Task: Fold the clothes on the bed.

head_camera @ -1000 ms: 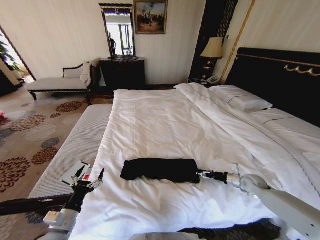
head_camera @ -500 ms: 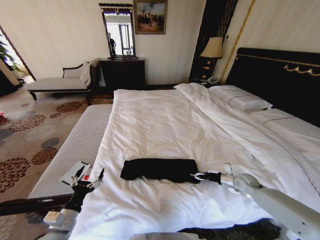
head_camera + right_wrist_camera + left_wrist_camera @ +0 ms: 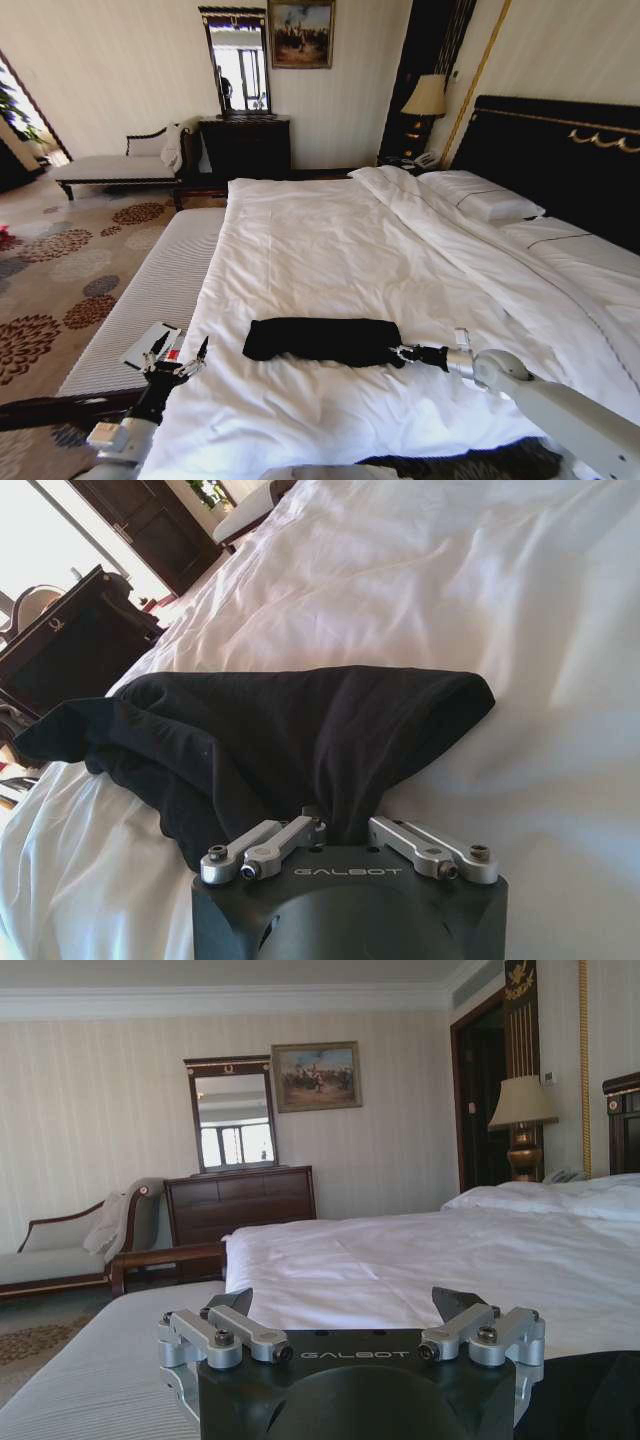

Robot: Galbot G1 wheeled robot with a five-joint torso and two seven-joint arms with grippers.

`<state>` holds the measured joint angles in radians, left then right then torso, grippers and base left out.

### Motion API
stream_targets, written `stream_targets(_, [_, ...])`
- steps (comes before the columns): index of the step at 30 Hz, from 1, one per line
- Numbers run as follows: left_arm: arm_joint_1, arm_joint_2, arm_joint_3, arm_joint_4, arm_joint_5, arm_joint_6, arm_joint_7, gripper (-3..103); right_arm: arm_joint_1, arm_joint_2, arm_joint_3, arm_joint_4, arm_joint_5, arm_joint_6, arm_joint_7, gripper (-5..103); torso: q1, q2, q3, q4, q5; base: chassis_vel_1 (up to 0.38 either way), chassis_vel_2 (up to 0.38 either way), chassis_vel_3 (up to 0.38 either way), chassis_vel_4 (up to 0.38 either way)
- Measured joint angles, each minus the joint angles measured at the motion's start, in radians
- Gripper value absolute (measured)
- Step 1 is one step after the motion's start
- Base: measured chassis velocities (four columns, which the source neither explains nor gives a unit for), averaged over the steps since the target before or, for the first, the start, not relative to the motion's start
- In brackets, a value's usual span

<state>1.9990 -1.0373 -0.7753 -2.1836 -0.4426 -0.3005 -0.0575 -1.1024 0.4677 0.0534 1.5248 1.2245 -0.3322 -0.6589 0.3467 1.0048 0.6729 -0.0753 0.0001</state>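
**A:** Start with the head view. How does the right arm lie?

**B:** It reaches in low from the near right corner of the bed, stretched almost flat over the white duvet. The right gripper points along the near edge, at the right end of the black T-shirt.

**A:** And the shirt itself?

**B:** Folded into a long narrow band, lying left to right on the duvet close to the near side of the bed. The gripper's tips meet its right end.

**A:** The left arm?

**B:** Bent upward beside the near left corner, off the mattress. The left gripper hangs over a striped bench, well apart from the shirt, fingers spread wide.

**A:** Left wrist view?

**B:** The left gripper stands with its two dark fingertips far apart and nothing between them. Beyond lie the bed, a dresser and a mirror.

**A:** Right wrist view?

**B:** The right gripper has drawn in narrow on a pinch of the T-shirt; the cloth rises from between the metal links and spreads away over the duvet, bunched and creased at its far end.

**A:** Anything held in anything?

**B:** No containers; the bed carries the shirt alone.
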Motion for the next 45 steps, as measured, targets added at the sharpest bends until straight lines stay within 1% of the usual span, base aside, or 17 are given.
stream_targets(6, [0.000, 0.000, 0.000, 0.000, 0.000, 0.000, 0.000, 100, -0.032, 0.001, 0.043, 0.014, -0.004, 0.008, -0.003, 6, 0.000, 0.000, 0.000, 0.0001, 0.0000, 0.000, 0.000, 0.000, 0.000])
stream_targets(9, [0.000, 0.000, 0.000, 0.000, 0.000, 0.000, 0.000, 100, -0.077, -0.018, 0.085, 0.020, -0.030, 0.017, -0.008, 6, 0.000, 0.000, 0.000, 0.0000, -0.0001, 0.000, 0.000, 0.000, 0.000])
stream_targets(11, [0.000, 0.000, 0.000, 0.000, 0.000, 0.000, 0.000, 100, -0.084, -0.023, 0.093, 0.022, -0.033, 0.018, -0.008, 6, 0.000, 0.000, 0.000, -0.0001, 0.0000, 0.000, 0.000, 0.000, 0.000])
stream_targets(13, [0.000, 0.000, 0.000, 0.000, 0.000, 0.000, 0.000, 100, -0.106, -0.047, 0.122, 0.030, -0.038, 0.022, -0.008, 6, 0.000, 0.000, 0.000, -0.0002, 0.0000, 0.000, 0.000, 0.000, 0.000])
stream_targets(15, [0.000, 0.000, 0.000, 0.000, 0.000, 0.000, 0.000, 100, -0.107, -0.056, 0.128, 0.030, -0.038, 0.024, -0.009, 6, 0.000, 0.000, 0.000, -0.0002, 0.0000, 0.000, 0.000, 0.000, 0.000])
stream_targets(19, [0.000, 0.000, 0.000, 0.000, 0.000, 0.000, 0.000, 100, -0.104, -0.104, 0.163, 0.022, -0.036, 0.037, -0.012, 6, 0.000, 0.000, 0.000, 0.0000, 0.0000, 0.000, 0.000, 0.000, 0.000])
stream_targets(20, [0.000, 0.000, 0.000, 0.000, 0.000, 0.000, 0.000, 100, -0.104, -0.104, 0.163, 0.022, -0.036, 0.037, -0.012, 6, 0.000, 0.000, 0.000, 0.0000, 0.0000, 0.000, 0.000, 0.000, 0.000])
stream_targets(21, [0.000, 0.000, 0.000, 0.000, 0.000, 0.000, 0.000, 100, -0.099, -0.123, 0.172, 0.013, -0.037, 0.043, -0.012, 6, 0.000, 0.000, 0.000, -0.0001, -0.0001, 0.000, 0.000, 0.000, 0.000])
stream_targets(22, [0.000, 0.000, 0.000, 0.000, 0.000, 0.000, 0.000, 100, -0.095, -0.160, 0.190, -0.008, -0.043, 0.054, -0.011, 6, 0.000, 0.000, 0.000, 0.0000, 0.0000, 0.000, 0.000, 0.000, 0.000])
stream_targets(23, [0.000, 0.000, 0.000, 0.000, 0.000, 0.000, 0.000, 100, -0.101, -0.170, 0.202, -0.013, -0.045, 0.056, -0.010, 6, 0.000, 0.000, 0.000, 0.0000, -0.0001, 0.000, 0.000, 0.000, 0.000])
stream_targets(24, [0.000, 0.000, 0.000, 0.000, 0.000, 0.000, 0.000, 100, -0.101, -0.170, 0.202, -0.013, -0.045, 0.056, -0.010, 6, 0.000, 0.000, 0.000, 0.0000, -0.0001, 0.000, 0.000, 0.000, 0.000])
stream_targets(28, [0.000, 0.000, 0.000, 0.000, 0.000, 0.000, 0.000, 100, -0.188, -0.197, 0.305, -0.029, -0.064, 0.063, -0.007, 6, 0.000, 0.000, 0.000, -0.0001, 0.0000, 0.000, 0.000, 0.000, 0.000])
stream_targets(29, [0.000, 0.000, 0.000, 0.000, 0.000, 0.000, 0.000, 100, -0.188, -0.197, 0.305, -0.029, -0.064, 0.063, -0.007, 6, 0.000, 0.000, 0.000, -0.0001, 0.0000, 0.000, 0.000, 0.000, 0.000])
stream_targets(32, [0.000, 0.000, 0.000, 0.000, 0.000, 0.000, 0.000, 100, -0.245, -0.208, 0.368, -0.062, -0.116, 0.089, -0.017, 6, 0.000, 0.000, 0.000, -0.0001, -0.0001, 0.000, 0.000, 0.000, 0.000])
stream_targets(34, [0.000, 0.000, 0.000, 0.000, 0.000, 0.000, 0.000, 100, -0.264, -0.211, 0.386, -0.067, -0.125, 0.096, -0.016, 6, 0.000, 0.000, 0.000, -0.0002, 0.0001, 0.000, 0.000, 0.000, 0.000])
stream_targets(38, [0.000, 0.000, 0.000, 0.000, 0.000, 0.000, 0.000, 100, -0.306, -0.229, 0.435, -0.043, -0.128, 0.100, 0.012, 6, 0.000, 0.000, 0.000, -0.0003, 0.0001, 0.000, 0.000, 0.000, 0.000])
stream_targets(45, [0.000, 0.000, 0.000, 0.000, 0.000, 0.000, 0.000, 100, -0.279, -0.255, 0.427, 0.031, -0.106, 0.088, 0.064, 6, 0.000, 0.000, 0.000, 0.0001, -0.0002, 0.000, 0.000, 0.000, 0.000])
